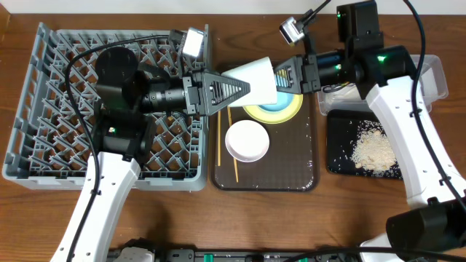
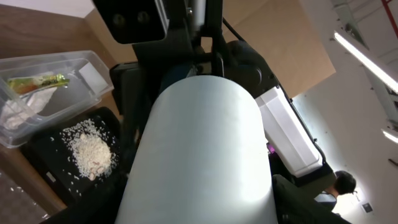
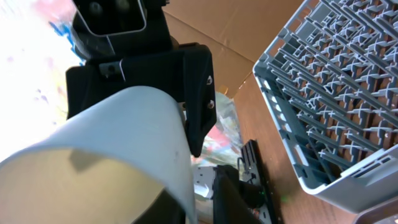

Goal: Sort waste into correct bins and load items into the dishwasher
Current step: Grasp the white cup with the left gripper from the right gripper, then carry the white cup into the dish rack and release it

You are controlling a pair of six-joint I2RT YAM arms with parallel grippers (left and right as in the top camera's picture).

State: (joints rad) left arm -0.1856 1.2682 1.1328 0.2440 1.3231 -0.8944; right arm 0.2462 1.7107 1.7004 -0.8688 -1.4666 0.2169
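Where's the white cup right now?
In the overhead view, the white cup is in mid-air between the left gripper and right gripper, above the yellow plate on the brown tray.

- White cup (image 1: 255, 80): smooth, matt, opaque wall, plastic-looking
- Dish rack (image 1: 44, 138): grey moulded plastic, dull finish
- Black tray (image 1: 338, 156): glossy plastic, holding dry, grainy rice scraps (image 1: 373, 151)
- Tub (image 1: 437, 73): clear plastic
- Serving tray (image 1: 291, 164): dark brown, finely pebbled, matt
- White bowl (image 1: 247, 140): smooth, faint sheen
- Chopsticks (image 1: 218, 138): pale bare wood
- Table (image 1: 218, 218): wood grain, satin surface
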